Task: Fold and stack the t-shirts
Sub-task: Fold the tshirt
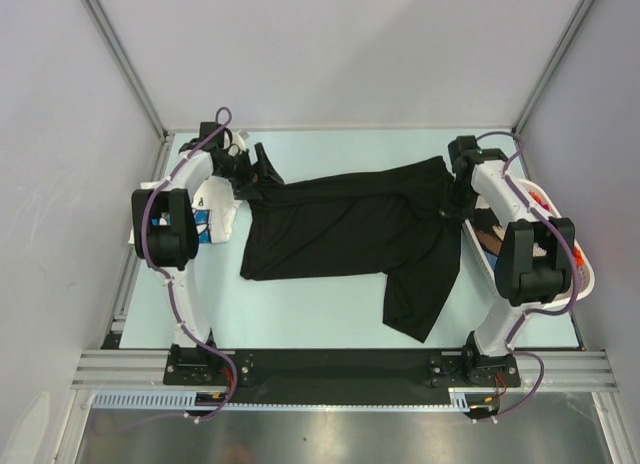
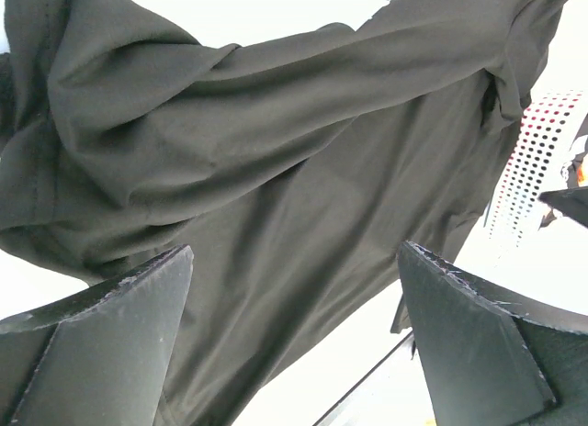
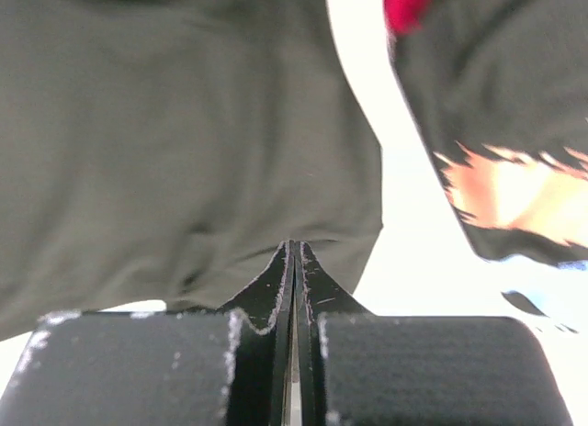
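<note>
A large plain black t-shirt (image 1: 350, 234) lies spread and wrinkled across the middle of the table, one sleeve hanging toward the near edge. My left gripper (image 1: 265, 174) is open at the shirt's far-left corner; in the left wrist view its fingers (image 2: 138, 307) stand wide apart above the black cloth (image 2: 276, 169), holding nothing. My right gripper (image 1: 446, 212) is at the shirt's right edge. In the right wrist view it (image 3: 294, 249) is shut, with nothing held, its tips above the black shirt (image 3: 184, 141).
A white tee with blue print (image 1: 214, 212) lies under the left arm at the table's left edge. A white slotted basket (image 1: 585, 276) at the right holds dark printed and orange cloth (image 3: 478, 123). The basket also shows in the left wrist view (image 2: 533, 160).
</note>
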You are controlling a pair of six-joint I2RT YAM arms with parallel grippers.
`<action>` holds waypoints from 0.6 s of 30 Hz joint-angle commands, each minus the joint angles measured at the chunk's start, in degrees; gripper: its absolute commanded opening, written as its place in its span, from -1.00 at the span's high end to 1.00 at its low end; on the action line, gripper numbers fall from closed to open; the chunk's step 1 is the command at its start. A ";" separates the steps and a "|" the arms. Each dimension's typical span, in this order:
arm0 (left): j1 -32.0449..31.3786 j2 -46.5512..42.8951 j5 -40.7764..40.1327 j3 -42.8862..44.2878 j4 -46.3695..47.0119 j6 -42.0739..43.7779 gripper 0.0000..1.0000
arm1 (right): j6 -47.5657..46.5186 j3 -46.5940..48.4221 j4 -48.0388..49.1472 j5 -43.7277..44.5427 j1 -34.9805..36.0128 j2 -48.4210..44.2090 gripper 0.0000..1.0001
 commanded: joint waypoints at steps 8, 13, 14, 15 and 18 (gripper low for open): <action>-0.30 1.15 1.75 5.24 -1.40 2.04 -0.99 | 1.38 -0.49 -6.45 22.30 0.87 6.29 1.00; -0.30 0.97 1.58 5.33 -1.31 2.12 -0.99 | 0.15 1.88 -5.40 30.29 0.61 10.51 1.00; -0.30 0.89 1.58 5.42 -1.23 2.04 -0.99 | -0.03 2.23 -5.05 31.27 0.43 11.30 1.00; -0.30 0.71 1.40 5.42 -1.40 2.04 -0.99 | -0.20 2.93 -4.79 32.06 0.09 12.97 1.00; -0.30 0.54 1.14 5.50 -1.31 1.95 -0.99 | -0.29 5.92 -4.09 34.09 -1.06 15.70 1.00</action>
